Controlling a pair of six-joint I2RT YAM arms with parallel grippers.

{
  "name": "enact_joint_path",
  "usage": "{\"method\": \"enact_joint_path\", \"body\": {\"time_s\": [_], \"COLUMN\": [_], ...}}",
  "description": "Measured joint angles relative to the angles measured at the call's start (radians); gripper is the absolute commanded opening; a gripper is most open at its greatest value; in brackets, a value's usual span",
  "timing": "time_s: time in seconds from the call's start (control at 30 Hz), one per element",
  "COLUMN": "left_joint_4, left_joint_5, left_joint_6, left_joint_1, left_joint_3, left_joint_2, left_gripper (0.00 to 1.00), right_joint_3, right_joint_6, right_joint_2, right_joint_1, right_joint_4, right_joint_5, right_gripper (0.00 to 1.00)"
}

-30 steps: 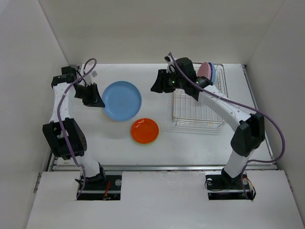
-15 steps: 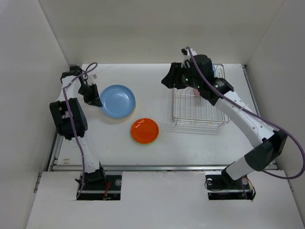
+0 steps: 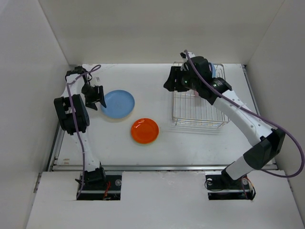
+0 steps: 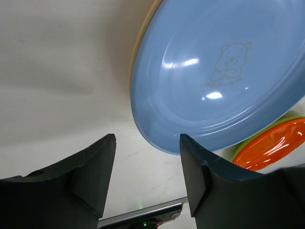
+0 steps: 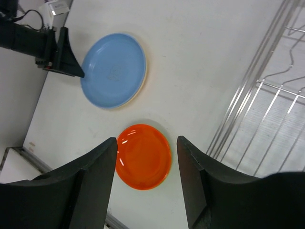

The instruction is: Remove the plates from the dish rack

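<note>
L gripper (image 4: 147,143) jaws apart, light blue plate (image 4: 214,71) lies free just ahead: back straight off, don't drag rim. R gripper (image 5: 147,142) apart, empty, beside dish rack (image 3: 198,125); square up w/ darker blue plate (image 3: 213,71) at far end.

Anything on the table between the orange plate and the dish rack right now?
No, only bare table between the orange plate and the dish rack. The top view shows it, and the right wrist view agrees.
</note>
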Motion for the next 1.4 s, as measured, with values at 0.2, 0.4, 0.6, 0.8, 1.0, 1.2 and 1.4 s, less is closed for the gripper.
{"method": "enact_joint_path", "body": {"time_s": [0.2, 0.4, 0.6, 0.8, 1.0, 1.2, 1.4], "left_joint_4": [-0.007, -0.008, 0.034, 0.027, 0.011, 0.003, -0.003], "left_joint_5": [-0.023, -0.029, -0.030, -0.030, -0.061, -0.071, -0.069], "left_joint_6": [0.016, 0.030, 0.036, 0.079, 0.130, 0.163, 0.173], "left_joint_1": [-0.011, -0.016, -0.016, -0.016, -0.016, -0.016, -0.016], "left_joint_3": [0.005, 0.001, -0.026, -0.039, -0.132, -0.180, -0.179], "left_joint_2": [-0.001, -0.058, -0.276, -0.395, -0.393, -0.393, -0.391], "left_gripper": [0.53, 0.66, 0.70, 0.76, 0.77, 0.79, 0.79], "right_joint_3": [0.126, 0.256, 0.421, 0.478, 0.478, 0.504, 0.516], "right_joint_6": [0.006, 0.003, -0.051, -0.106, -0.132, -0.159, -0.175], "right_joint_2": [0.059, 0.119, 0.267, 0.410, 0.468, 0.510, 0.576], "right_joint_1": [-0.037, -0.174, -0.275, -0.281, -0.285, -0.294, -0.300], "right_joint_4": [-0.126, -0.229, -0.265, -0.273, -0.274, -0.275, -0.287], "right_joint_5": [0.149, 0.420, 0.578, 0.641, 0.695, 0.715, 0.738], "right_gripper": [0.59, 0.59, 0.49, 0.48, 0.48, 0.48, 0.45]}}
